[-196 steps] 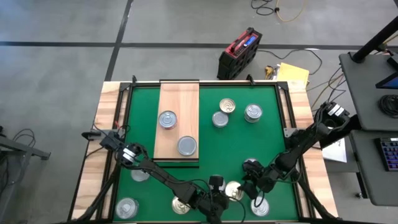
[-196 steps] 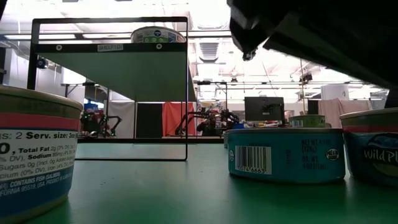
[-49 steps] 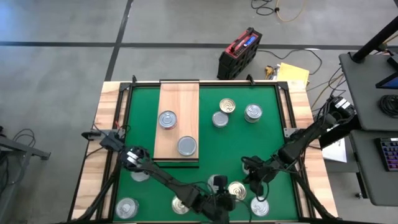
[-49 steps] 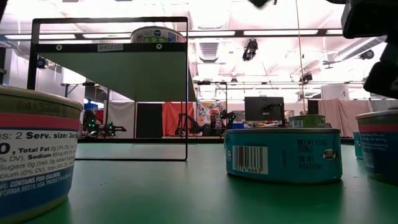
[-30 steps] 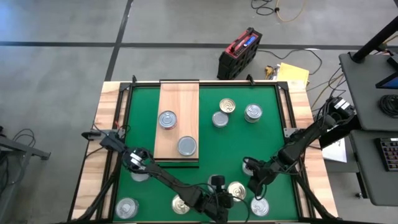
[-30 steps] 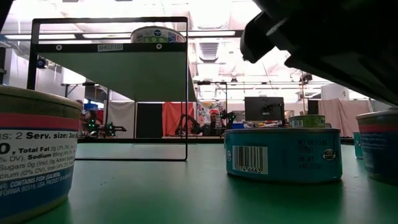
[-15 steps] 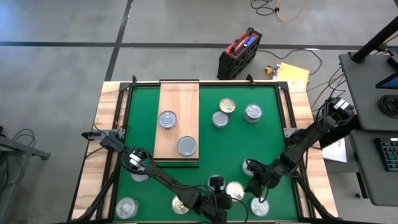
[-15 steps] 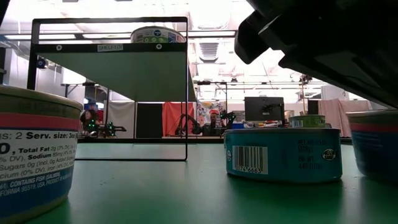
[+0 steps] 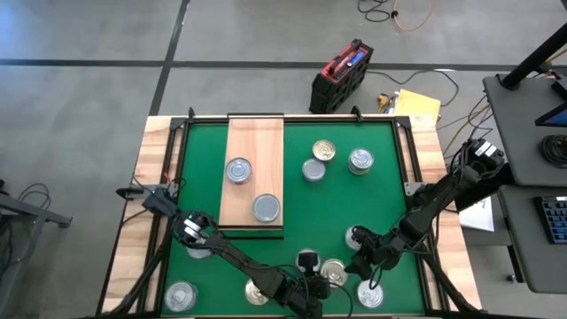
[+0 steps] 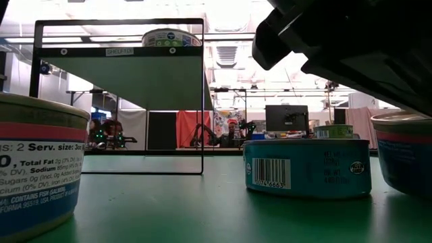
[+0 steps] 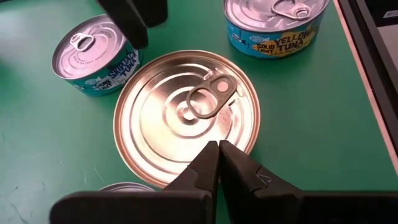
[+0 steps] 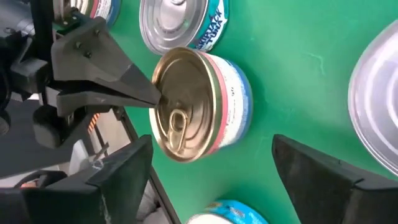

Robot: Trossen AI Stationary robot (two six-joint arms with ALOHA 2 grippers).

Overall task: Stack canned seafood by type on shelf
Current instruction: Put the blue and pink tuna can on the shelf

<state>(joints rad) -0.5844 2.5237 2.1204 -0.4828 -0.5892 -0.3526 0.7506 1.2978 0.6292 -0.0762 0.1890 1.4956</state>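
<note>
Beside gold-lidded tin point(image 12: 198, 102), right hand point(image 12: 211, 165) apparently open

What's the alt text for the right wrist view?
A gold-lidded can with a pink band is tipped up on the green mat ahead of the open right gripper. The left gripper, shut, points its tip at the can's rim, a silver-lidded can beyond.

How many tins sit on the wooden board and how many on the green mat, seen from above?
Tins on the shelf: 2
Tins on the green mat: 10, some of them partly under the arms
Total: 12
</note>
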